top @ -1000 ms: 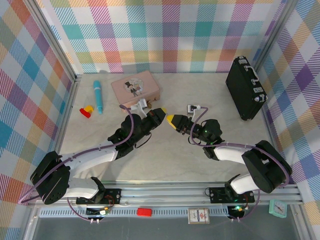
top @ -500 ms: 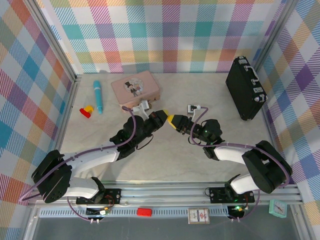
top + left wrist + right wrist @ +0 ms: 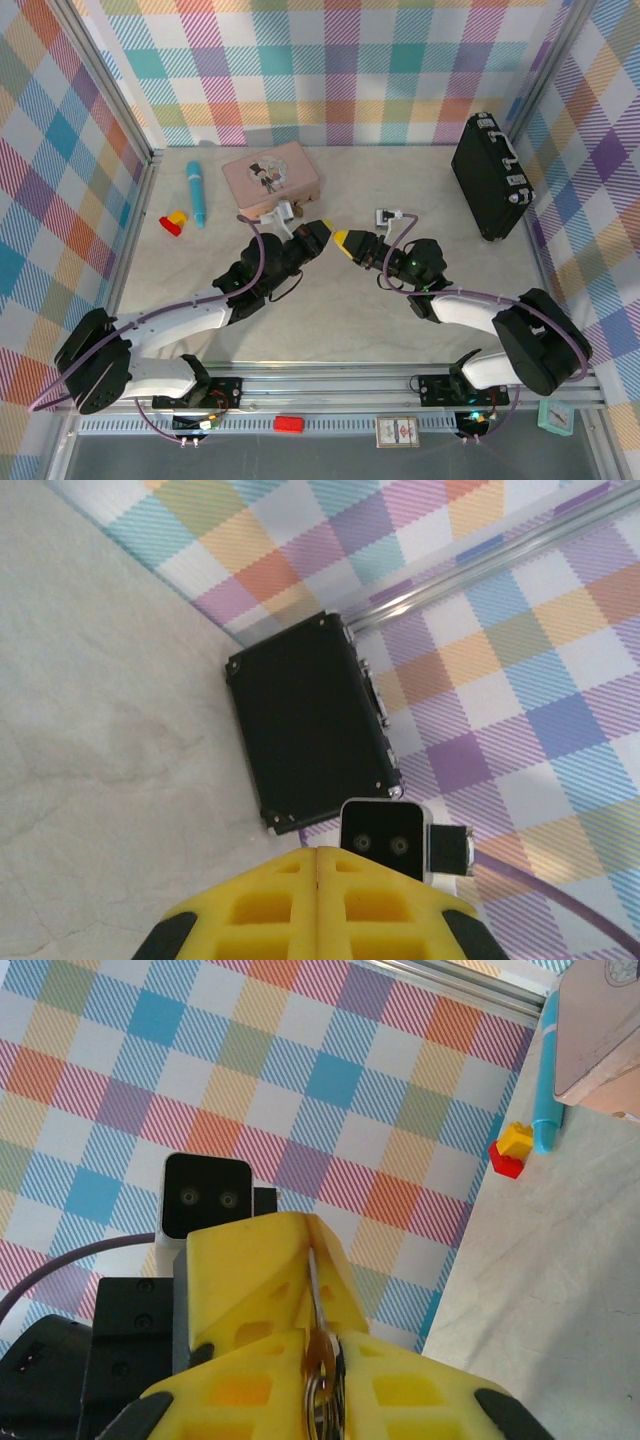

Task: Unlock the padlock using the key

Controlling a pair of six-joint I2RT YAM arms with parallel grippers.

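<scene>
Marbled tabletop [image 3: 330, 310] lies between plaid walls. A black hard case [image 3: 488, 175] stands on edge at the far right. A pink tin box [image 3: 270, 175] sits at the back, left of centre, with a blue marker [image 3: 196, 195] near it.

Mid-table the two arms meet nose to nose. The left gripper [image 3: 322, 231] has its yellow fingers pressed flat together, and I cannot tell what they pinch, if anything. The right gripper [image 3: 341, 238] is nearly closed, around a small bunch of keys, whose brass and silver metal sits between its fingers. The key [image 3: 314, 1290], a thin grey sliver, runs from the bunch up along the seam of the left fingers.
</scene>
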